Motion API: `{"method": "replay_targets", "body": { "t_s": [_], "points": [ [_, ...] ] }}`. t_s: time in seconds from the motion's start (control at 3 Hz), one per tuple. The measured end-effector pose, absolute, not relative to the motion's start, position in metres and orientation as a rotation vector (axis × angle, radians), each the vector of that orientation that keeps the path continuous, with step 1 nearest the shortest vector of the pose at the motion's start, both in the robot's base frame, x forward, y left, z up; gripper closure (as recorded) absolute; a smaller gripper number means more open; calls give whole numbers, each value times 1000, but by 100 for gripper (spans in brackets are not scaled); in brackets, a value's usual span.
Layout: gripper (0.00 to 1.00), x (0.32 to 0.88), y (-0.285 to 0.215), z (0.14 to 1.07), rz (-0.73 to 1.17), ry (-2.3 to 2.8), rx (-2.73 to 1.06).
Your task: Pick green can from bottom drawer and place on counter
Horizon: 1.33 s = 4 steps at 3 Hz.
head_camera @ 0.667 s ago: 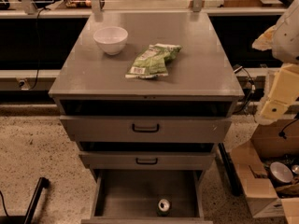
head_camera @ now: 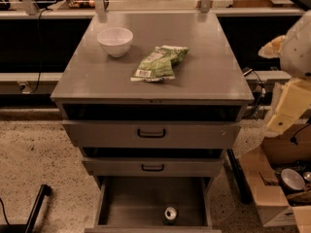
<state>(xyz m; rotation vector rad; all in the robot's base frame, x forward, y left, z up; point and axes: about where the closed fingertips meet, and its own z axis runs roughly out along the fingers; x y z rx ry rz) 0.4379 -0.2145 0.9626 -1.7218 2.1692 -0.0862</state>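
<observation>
The green can point(head_camera: 170, 214) stands upright in the open bottom drawer point(head_camera: 126, 208), near its front edge and right of centre; I see mostly its silver top. The counter point(head_camera: 204, 67) is the flat grey top of the cabinet above it. My gripper point(head_camera: 287, 111) hangs at the right edge of the camera view, beside the cabinet's right side a little above the counter's height. It is well apart from the can and holds nothing that I can see.
A white bowl point(head_camera: 115, 41) and a crinkled green snack bag point(head_camera: 158, 63) lie on the counter. The two upper drawers point(head_camera: 151, 133) stand slightly pulled out. Cardboard boxes point(head_camera: 272, 188) sit on the floor at right, and a black pole point(head_camera: 36, 205) at lower left.
</observation>
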Motion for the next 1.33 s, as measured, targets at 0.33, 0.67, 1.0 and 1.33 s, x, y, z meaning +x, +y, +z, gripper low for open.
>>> {"method": "replay_targets", "body": {
  "t_s": [0.33,0.67,1.0,1.33],
  "points": [
    [0,420,-191,909,48,2026,-1755],
    [0,403,-167,809,318,1929,-1693],
    [0,389,-162,753,449,1905,-1591],
    [0,395,-159,725,536,1904,-1580]
  ]
}}
